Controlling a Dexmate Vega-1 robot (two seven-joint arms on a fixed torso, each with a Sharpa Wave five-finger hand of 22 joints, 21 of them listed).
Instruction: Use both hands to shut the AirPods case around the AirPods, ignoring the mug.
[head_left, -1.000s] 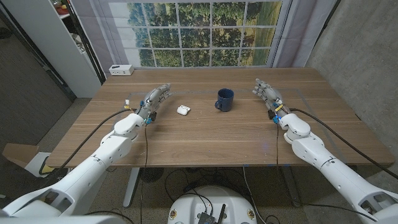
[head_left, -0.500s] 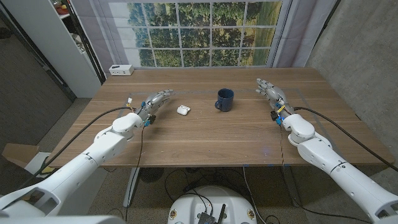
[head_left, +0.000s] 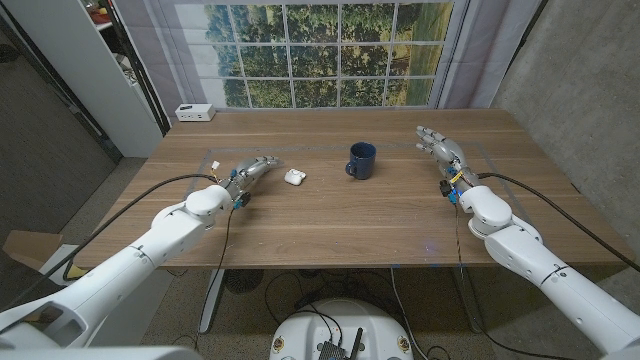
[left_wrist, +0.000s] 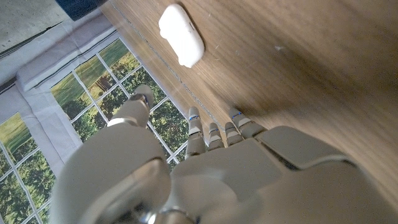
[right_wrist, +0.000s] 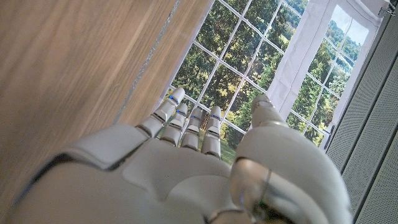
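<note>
No text, label, brand, number or sign can be read in any of the views. The white case (head_left: 294, 177) and the blue mug (head_left: 362, 160) on the bench (head_left: 330, 215) are seen to be unmarked. A small white box (head_left: 195, 112) at the far left corner of the bench is too small for any print to be made out. Blue marks are seen on the wrists of the left robot hand (head_left: 250, 170) and the right robot hand (head_left: 438, 150), but nothing can be read on them.
</note>
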